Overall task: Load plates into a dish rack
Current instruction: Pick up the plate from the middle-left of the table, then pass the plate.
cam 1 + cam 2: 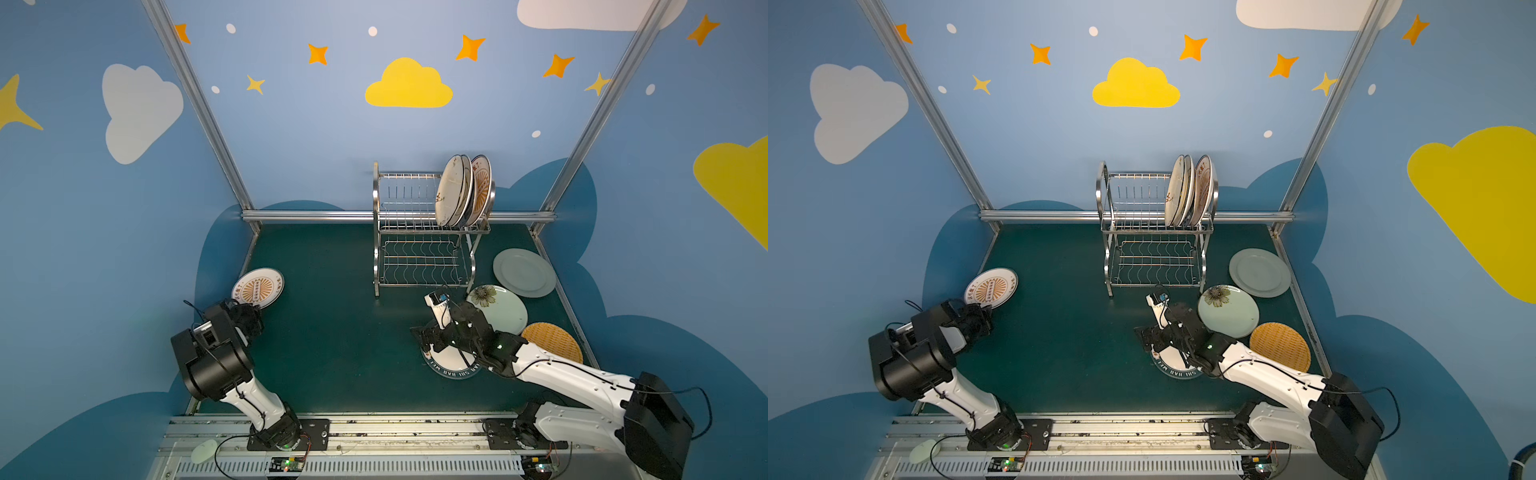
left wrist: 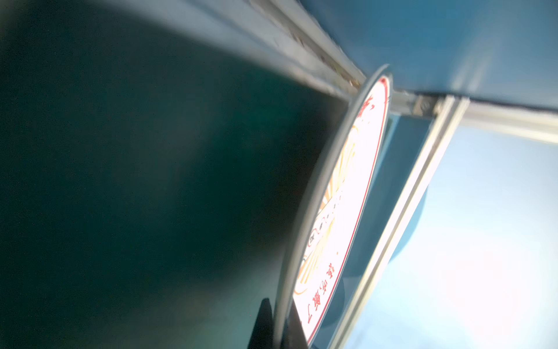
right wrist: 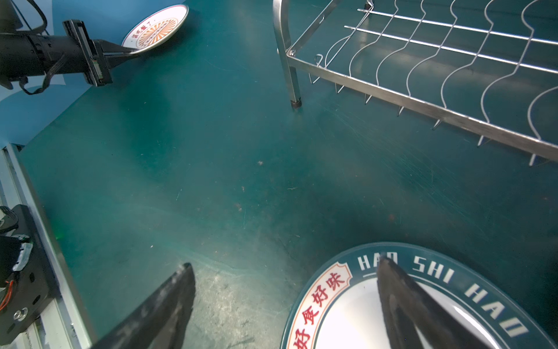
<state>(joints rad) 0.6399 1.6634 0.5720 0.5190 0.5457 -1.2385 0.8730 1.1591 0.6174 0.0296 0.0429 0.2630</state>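
Both top views: the dish rack [image 1: 376, 232] [image 1: 1099, 195] holds upright plates [image 1: 455, 191] [image 1: 1179, 191] on top; left tool [image 1: 258, 307] pinches sunburst plate [image 1: 257, 287], right tool [image 3: 283, 263] spread.

Blur smears the left wrist view: the sunburst plate [image 2: 341, 211] has blurred lettering and runs off the frame's lower edge, where only the fingertips of the left gripper [image 2: 279, 314] show. In the right wrist view the lower edge cuts the lettered plate [image 3: 347, 317], the upper and right edges the dish rack [image 3: 422, 104]. In both top views the right arm [image 1: 557, 370] covers most of that plate.
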